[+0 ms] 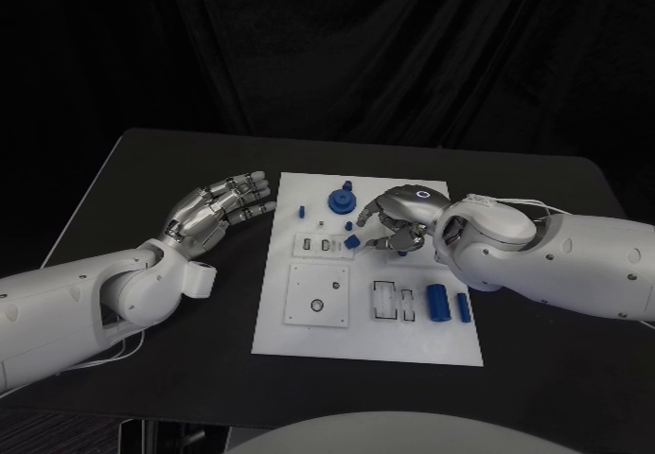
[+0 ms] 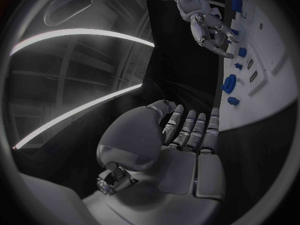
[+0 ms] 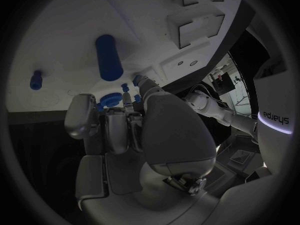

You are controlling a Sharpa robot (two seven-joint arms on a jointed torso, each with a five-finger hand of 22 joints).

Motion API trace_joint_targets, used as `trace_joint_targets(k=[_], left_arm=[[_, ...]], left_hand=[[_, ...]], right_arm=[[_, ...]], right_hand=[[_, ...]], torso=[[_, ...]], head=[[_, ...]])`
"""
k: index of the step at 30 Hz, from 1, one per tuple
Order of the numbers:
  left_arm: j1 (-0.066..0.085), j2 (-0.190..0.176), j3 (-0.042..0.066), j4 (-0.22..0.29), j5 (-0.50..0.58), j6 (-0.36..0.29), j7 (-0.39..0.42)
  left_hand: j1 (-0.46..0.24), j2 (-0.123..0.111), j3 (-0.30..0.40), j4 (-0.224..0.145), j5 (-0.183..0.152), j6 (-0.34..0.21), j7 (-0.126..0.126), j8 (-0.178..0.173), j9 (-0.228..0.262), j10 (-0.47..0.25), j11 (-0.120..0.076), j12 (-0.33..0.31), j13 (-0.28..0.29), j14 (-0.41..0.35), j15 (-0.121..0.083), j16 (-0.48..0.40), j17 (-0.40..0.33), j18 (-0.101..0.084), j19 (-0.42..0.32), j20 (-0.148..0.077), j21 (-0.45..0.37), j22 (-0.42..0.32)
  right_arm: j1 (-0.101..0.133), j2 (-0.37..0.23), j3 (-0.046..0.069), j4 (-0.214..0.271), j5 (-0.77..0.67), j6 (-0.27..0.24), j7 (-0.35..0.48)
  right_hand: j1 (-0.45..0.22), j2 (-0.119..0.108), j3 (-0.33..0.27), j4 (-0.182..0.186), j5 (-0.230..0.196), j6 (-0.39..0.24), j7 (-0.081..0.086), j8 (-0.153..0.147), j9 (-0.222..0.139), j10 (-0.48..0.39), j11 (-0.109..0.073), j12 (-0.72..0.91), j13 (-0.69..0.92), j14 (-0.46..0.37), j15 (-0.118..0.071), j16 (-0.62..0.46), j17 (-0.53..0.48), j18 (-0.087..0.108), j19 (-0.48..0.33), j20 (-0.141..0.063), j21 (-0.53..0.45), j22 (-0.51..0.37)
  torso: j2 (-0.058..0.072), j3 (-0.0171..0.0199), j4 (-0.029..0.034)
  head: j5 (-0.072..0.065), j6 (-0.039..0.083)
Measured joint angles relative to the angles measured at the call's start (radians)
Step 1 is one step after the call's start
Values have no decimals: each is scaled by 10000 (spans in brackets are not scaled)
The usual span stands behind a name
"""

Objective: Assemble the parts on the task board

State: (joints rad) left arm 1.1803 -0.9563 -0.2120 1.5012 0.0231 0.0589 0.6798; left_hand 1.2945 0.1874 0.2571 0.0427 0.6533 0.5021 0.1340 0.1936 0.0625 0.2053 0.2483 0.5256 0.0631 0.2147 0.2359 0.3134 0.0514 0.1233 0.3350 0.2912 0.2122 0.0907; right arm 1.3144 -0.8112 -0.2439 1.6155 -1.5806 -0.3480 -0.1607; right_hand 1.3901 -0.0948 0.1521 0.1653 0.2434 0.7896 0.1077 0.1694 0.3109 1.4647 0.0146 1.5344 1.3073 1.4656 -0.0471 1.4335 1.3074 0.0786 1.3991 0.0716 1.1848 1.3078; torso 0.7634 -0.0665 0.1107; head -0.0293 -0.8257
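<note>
— Toward the counter's left edge, what does the left hand (image 1: 219, 210) do?
— It hovers above the black counter (image 1: 164, 170) just beside the task board (image 1: 368, 340), fingers spread apart, grasping nothing.
— And on the white board itself?
— Near its left far corner lies a small blue part (image 1: 303, 210); a little further right stands a blue gear-shaped part (image 1: 342, 200). Toward the near right corner a blue cylinder (image 1: 438, 303) lies beside a slimmer blue pin (image 1: 463, 305).
— The right hand (image 1: 396, 219)?
— It hangs over the board's far middle, fingers curled downward around nothing. The right wrist view shows blue bits beyond the fingertips (image 3: 139, 81).
</note>
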Motion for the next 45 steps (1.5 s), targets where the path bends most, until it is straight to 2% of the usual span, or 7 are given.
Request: trace_joint_targets(k=[11,14,17,21,45], left_arm=[[-23,19,0,-15,0,2,0],[-25,26,0,-21,0,4,0],[-26,34,0,-27,0,6,0],[-32,41,0,-40,0,10,0],[-43,59,0,-72,0,38,0]], left_hand=[[0,0,0,0,0,0,0,0,0,0,0,0,0,0,0,0,0,-1,0,0,0,0],[0,0,0,0,0,0,0,0,0,0,0,0,0,0,0,0,0,0,0,0,0,0],[0,0,0,0,0,0,0,0,0,0,0,0,0,0,0,0,0,0,0,0,0,0],[-40,-40,72,-13,0,0,0,0,0,0,0,0,0,0,0,0,0,0,0,0,0,0],[-40,-40,71,-13,0,0,0,0,0,0,0,0,0,0,0,0,0,0,0,0,0,0]], right_arm=[[-18,85,-3,-226,-2,312,19],[-35,139,-4,-290,-3,375,33],[-58,192,-4,-349,-3,414,56],[-79,256,-6,-400,-4,439,88],[-92,513,-4,-518,-6,426,252]], right_hand=[[70,70,55,-55,0,0,0,0,-17,0,0,0,0,0,0,0,0,-1,0,0,-55,-1],[106,106,55,-55,9,44,-43,0,-22,0,0,0,-1,0,0,0,0,0,0,0,-55,-1],[110,110,98,-98,198,77,-76,0,-61,0,0,0,-1,0,0,0,0,-1,-21,-21,-55,-2],[147,147,168,-109,468,109,-108,0,-123,0,0,0,-1,0,0,0,0,-1,-36,-36,-55,-2],[145,145,222,-108,582,109,-108,0,-193,1,-1,0,5,0,0,0,0,-2,-36,-36,-55,-4]], torso=[[12,2,-5],[12,4,-5],[12,7,-5],[12,9,-5],[12,1,0]], head=[[-12,-9],[-15,-23],[-16,-35],[-15,-47],[-26,-75]])
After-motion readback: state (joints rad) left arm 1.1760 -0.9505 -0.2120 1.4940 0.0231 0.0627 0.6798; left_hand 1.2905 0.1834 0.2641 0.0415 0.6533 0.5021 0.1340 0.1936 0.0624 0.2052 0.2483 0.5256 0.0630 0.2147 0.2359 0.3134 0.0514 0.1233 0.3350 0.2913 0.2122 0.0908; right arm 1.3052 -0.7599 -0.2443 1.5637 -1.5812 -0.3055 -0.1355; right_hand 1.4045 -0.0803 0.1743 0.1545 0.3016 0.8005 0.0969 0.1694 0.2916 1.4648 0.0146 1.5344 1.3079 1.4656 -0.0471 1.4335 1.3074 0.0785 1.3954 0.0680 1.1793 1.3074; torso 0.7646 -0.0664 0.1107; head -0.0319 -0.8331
